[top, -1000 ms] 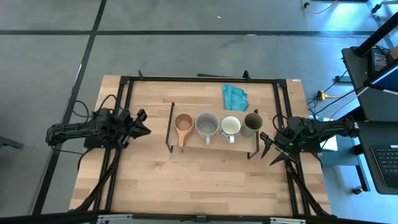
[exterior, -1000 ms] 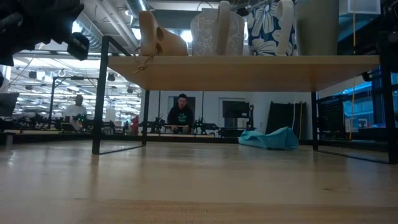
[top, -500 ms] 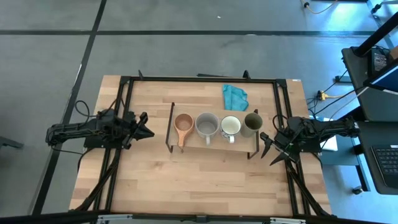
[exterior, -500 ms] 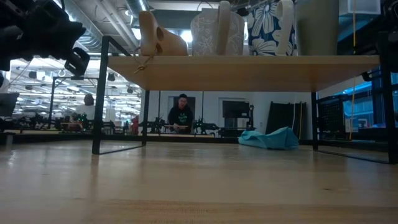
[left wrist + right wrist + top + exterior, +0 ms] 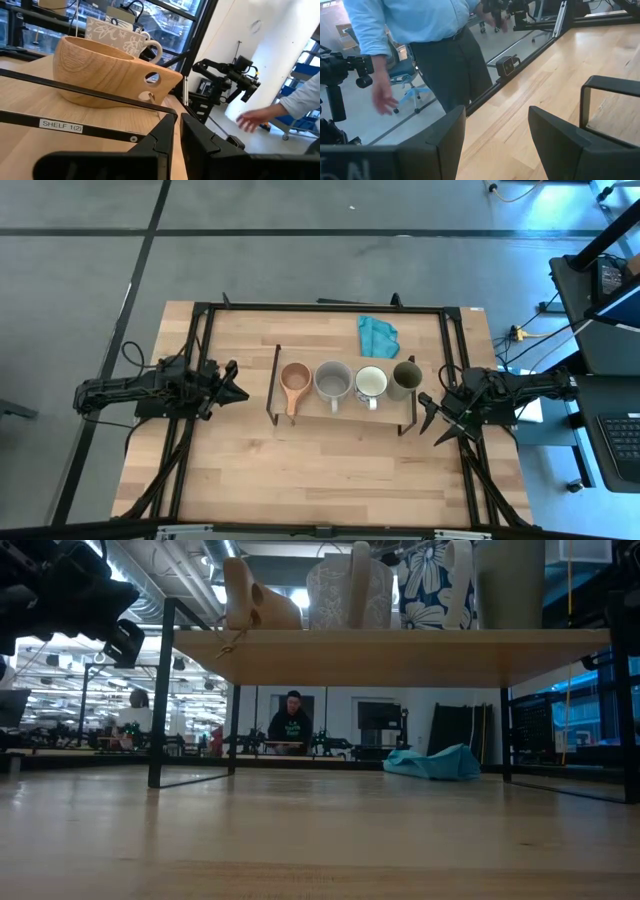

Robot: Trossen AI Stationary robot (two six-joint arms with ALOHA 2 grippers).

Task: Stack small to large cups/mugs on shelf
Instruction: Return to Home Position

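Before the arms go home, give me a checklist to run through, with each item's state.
1. Wooden cup, grey mug, white mug and olive-green cup all on the shelf: ok.
2. Left gripper shut, empty, clear of the shelf: ok.
3. Right gripper open, empty, clear of the shelf: ok.
4. Teal cloth lying behind the shelf, not on it: ok.
5. Person by the table out of the arms' reach: cannot tell.
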